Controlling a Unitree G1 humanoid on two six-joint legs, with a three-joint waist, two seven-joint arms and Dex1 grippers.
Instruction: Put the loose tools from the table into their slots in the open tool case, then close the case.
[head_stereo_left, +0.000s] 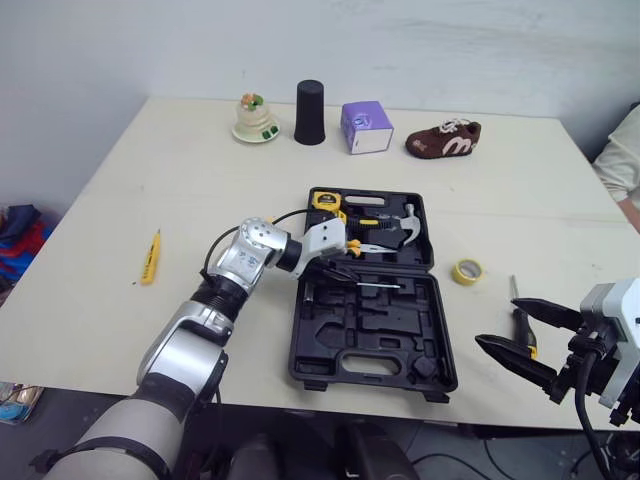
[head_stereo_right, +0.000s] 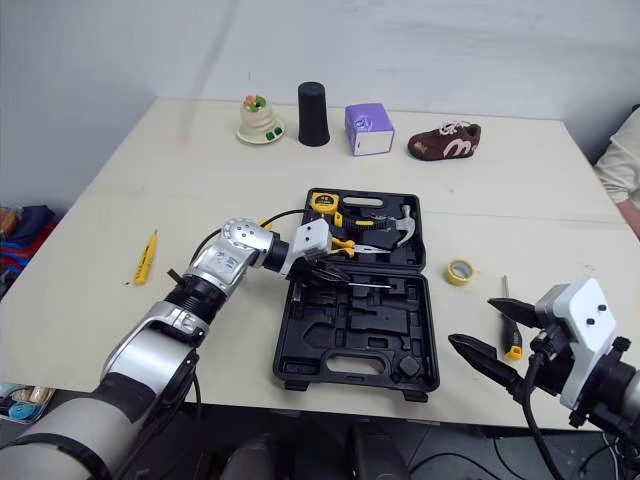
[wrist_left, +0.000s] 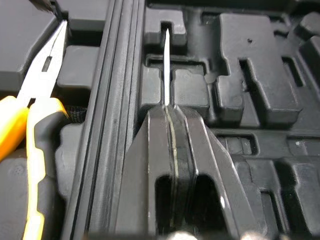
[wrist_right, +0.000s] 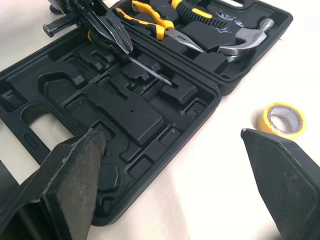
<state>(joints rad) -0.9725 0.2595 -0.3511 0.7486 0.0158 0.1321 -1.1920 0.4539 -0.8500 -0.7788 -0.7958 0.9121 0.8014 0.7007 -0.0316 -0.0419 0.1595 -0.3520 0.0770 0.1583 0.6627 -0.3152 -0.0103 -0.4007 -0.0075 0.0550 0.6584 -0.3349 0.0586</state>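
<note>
Screwdriver (wrist_left: 165, 65) pinched in L tool (wrist_left: 168, 111): shd align w/ narrow tool case (head_stereo_left: 300, 372) slot, lower flat, release; R tool (head_stereo_left: 498, 321) spread.

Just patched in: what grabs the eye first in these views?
The open black tool case centred on the table, with the left gripper shut on a thin metal tool over its near half. The right gripper hangs open at the right edge, beside a loose yellow-handled tool and yellow tape roll; a slim yellow tool lies far left.
</note>
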